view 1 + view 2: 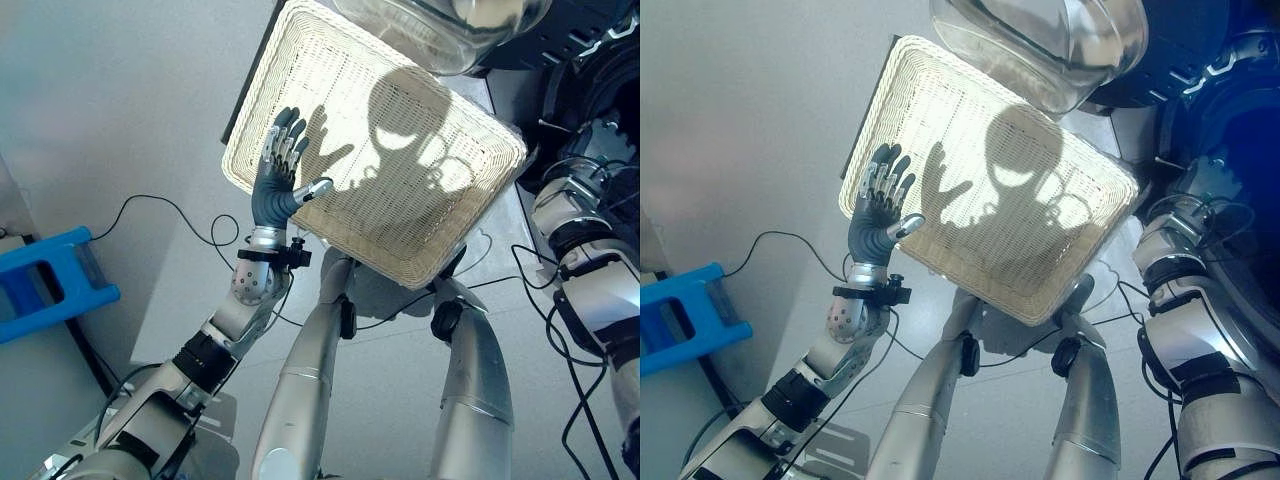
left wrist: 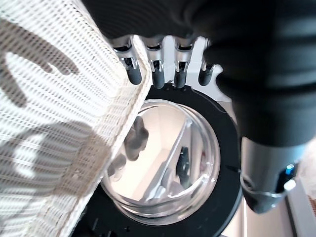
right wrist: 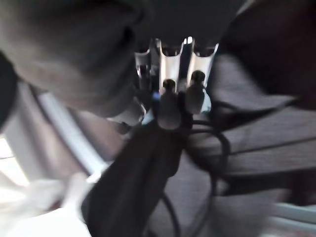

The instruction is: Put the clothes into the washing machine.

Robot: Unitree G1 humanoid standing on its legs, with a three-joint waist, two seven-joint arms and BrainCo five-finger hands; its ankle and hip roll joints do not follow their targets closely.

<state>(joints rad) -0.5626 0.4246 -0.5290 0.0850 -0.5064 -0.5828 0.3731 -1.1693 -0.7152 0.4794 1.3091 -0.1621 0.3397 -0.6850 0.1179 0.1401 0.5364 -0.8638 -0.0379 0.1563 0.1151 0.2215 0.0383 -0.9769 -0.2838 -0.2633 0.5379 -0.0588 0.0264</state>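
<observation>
The white wicker basket (image 1: 330,80) lies tilted in front of me with no clothes in it, only shadows. My left hand (image 1: 275,185) is held over its left rim, fingers straight and spread, holding nothing; its fingers (image 2: 158,74) rest by the basket's woven edge (image 2: 118,128). The washing machine's round glass door (image 1: 1040,40) stands open above the basket's far corner. My right arm (image 1: 590,280) reaches off to the right. In the blurred right wrist view my right hand (image 3: 170,103) has its fingers curled on a dark garment (image 3: 133,182), with grey cloth folds around it.
A blue plastic stool (image 1: 50,280) stands on the grey floor at the left. The machine's dark front (image 1: 1230,150) fills the upper right. The glass door with its black ring (image 2: 168,158) sits close behind the basket's rim.
</observation>
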